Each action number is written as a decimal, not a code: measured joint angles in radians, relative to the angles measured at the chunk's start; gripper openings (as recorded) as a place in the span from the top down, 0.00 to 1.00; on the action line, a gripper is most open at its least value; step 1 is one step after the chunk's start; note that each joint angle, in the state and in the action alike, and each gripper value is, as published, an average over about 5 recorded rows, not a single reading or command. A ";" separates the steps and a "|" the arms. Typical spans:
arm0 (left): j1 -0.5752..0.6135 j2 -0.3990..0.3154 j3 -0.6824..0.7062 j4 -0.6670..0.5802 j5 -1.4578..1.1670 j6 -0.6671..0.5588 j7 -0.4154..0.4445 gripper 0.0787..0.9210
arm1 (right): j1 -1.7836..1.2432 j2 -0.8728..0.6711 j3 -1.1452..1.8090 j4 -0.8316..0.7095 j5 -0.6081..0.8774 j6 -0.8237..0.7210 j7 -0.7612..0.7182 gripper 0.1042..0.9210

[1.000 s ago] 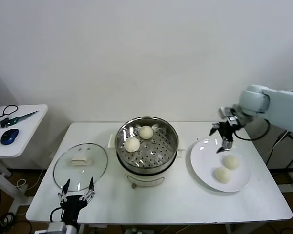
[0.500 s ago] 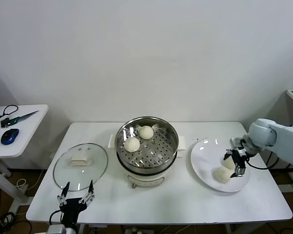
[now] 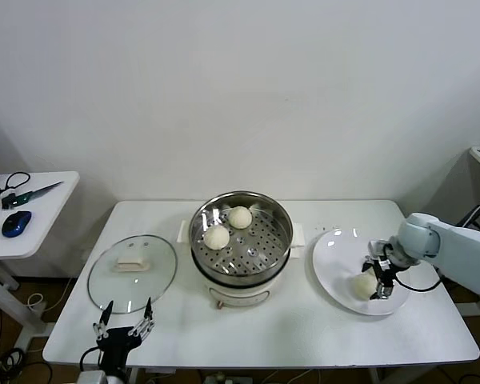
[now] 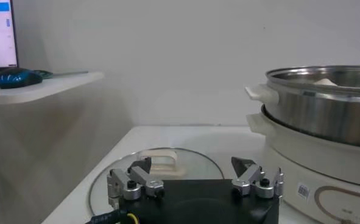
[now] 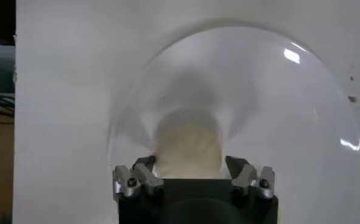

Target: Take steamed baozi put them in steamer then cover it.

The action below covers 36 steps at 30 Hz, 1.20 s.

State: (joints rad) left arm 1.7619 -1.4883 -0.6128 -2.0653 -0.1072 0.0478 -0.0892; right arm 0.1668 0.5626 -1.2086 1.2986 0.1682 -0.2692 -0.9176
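Two steamed baozi (image 3: 239, 217) (image 3: 216, 237) lie on the perforated tray of the steamer (image 3: 286, 240) at the table's middle. To its right is a white plate (image 3: 334, 264), and my right gripper (image 3: 382, 282) is down on it, right beside a baozi (image 3: 364, 286). In the right wrist view a baozi (image 5: 187, 143) sits between the fingers of the right gripper (image 5: 190, 163). The jaws are open and close on both its flanks, with a sliver of gap on one side. My left gripper (image 3: 126, 308) waits open at the table's front left edge.
A round glass lid (image 3: 132, 272) with a white handle lies flat left of the steamer, just beyond the left gripper (image 4: 192, 163). A small side table (image 3: 32, 216) with a mouse and cables stands at the far left.
The right arm came down from above the plate's far edge onto the plate, and its fingers now straddle a baozi and have narrowed. The left arm has barely moved.
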 measured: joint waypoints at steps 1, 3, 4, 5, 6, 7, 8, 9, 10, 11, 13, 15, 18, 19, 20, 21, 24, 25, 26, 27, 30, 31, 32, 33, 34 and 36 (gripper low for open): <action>0.000 0.000 0.000 -0.001 0.000 0.000 0.000 0.12 | -0.003 0.000 0.003 0.000 -0.001 -0.001 0.000 0.27; 0.000 -0.001 0.002 -0.002 0.002 0.001 0.000 0.12 | -0.005 0.000 0.006 0.002 -0.002 -0.002 -0.001 0.31; 0.000 -0.001 0.003 -0.003 0.003 0.001 0.000 0.12 | -0.006 0.000 0.006 0.003 -0.002 -0.003 -0.002 0.32; 0.000 -0.002 0.004 -0.004 0.004 0.002 0.000 0.12 | -0.006 0.000 0.006 0.004 -0.002 -0.003 -0.003 0.33; 0.000 -0.003 0.006 -0.005 0.005 0.002 0.000 0.12 | -0.005 0.001 0.006 0.005 -0.002 -0.003 -0.005 0.33; 0.001 -0.004 0.007 -0.007 0.006 0.002 0.000 0.12 | -0.003 0.002 0.006 0.005 -0.002 -0.002 -0.007 0.34; 0.002 -0.005 0.007 -0.008 0.007 0.002 0.000 0.12 | 0.000 0.003 0.004 0.006 -0.001 -0.001 -0.010 0.34; 0.003 -0.006 0.008 -0.009 0.007 0.002 0.000 0.12 | 0.007 0.005 0.001 0.006 0.001 0.002 -0.013 0.34; 0.004 -0.006 0.008 -0.010 0.008 0.002 0.000 0.12 | 0.017 0.008 -0.004 0.007 0.003 0.005 -0.017 0.34; 0.005 -0.006 0.008 -0.011 0.009 0.002 0.000 0.12 | 0.031 0.011 -0.013 0.008 0.007 0.011 -0.022 0.34; 0.008 -0.006 0.008 -0.013 0.012 0.002 0.000 0.12 | 0.075 0.020 -0.042 0.009 0.019 0.029 -0.036 0.34; 0.010 -0.005 0.009 -0.014 0.015 0.002 0.000 0.12 | 0.142 0.035 -0.087 0.010 0.039 0.058 -0.053 0.34; 0.012 -0.003 0.010 -0.014 0.020 0.001 0.000 0.12 | 0.274 0.073 -0.166 0.011 0.078 0.121 -0.084 0.34; 0.012 -0.002 0.011 -0.014 0.022 0.001 0.000 0.12 | 0.322 0.089 -0.191 0.012 0.090 0.146 -0.095 0.34; 0.012 -0.001 0.012 -0.013 0.024 0.001 0.001 0.12 | 0.372 0.108 -0.214 0.014 0.101 0.172 -0.106 0.34; 0.012 -0.001 0.012 -0.013 0.025 0.001 0.001 0.12 | 0.422 0.128 -0.234 0.017 0.109 0.200 -0.116 0.34; 0.011 0.000 0.013 -0.010 0.028 0.001 0.001 0.12 | 0.564 0.192 -0.277 0.033 0.123 0.289 -0.139 0.33; 0.011 0.000 0.013 -0.009 0.029 0.001 0.001 0.12 | 0.607 0.214 -0.287 0.041 0.126 0.318 -0.144 0.33; 0.011 0.001 0.013 -0.008 0.030 0.001 0.001 0.12 | 0.647 0.236 -0.294 0.052 0.128 0.345 -0.147 0.33; 0.010 0.001 0.013 -0.006 0.030 0.001 0.001 0.12 | 0.683 0.259 -0.301 0.065 0.130 0.372 -0.150 0.33; 0.008 0.002 0.014 -0.004 0.032 0.000 0.001 0.12 | 0.765 0.329 -0.310 0.110 0.124 0.442 -0.148 0.33; 0.008 0.002 0.014 -0.004 0.032 0.000 0.001 0.12 | 0.783 0.351 -0.312 0.126 0.118 0.463 -0.145 0.33; 0.007 0.002 0.014 -0.003 0.032 -0.001 0.001 0.12 | 0.799 0.374 -0.312 0.142 0.109 0.483 -0.140 0.33; 0.007 0.002 0.014 -0.002 0.032 -0.001 0.000 0.12 | 0.810 0.396 -0.312 0.157 0.097 0.502 -0.133 0.33; 0.007 0.002 0.013 -0.001 0.032 -0.002 0.000 0.12 | 0.817 0.416 -0.312 0.170 0.084 0.520 -0.126 0.33; 0.008 0.002 0.011 0.002 0.031 -0.004 -0.002 0.12 | 0.821 0.454 -0.313 0.193 0.049 0.554 -0.109 0.33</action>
State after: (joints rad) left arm 1.7698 -1.4867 -0.6016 -2.0635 -0.0761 0.0436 -0.0908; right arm 0.9874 1.0169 -1.5215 1.4917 0.2175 0.2844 -1.0265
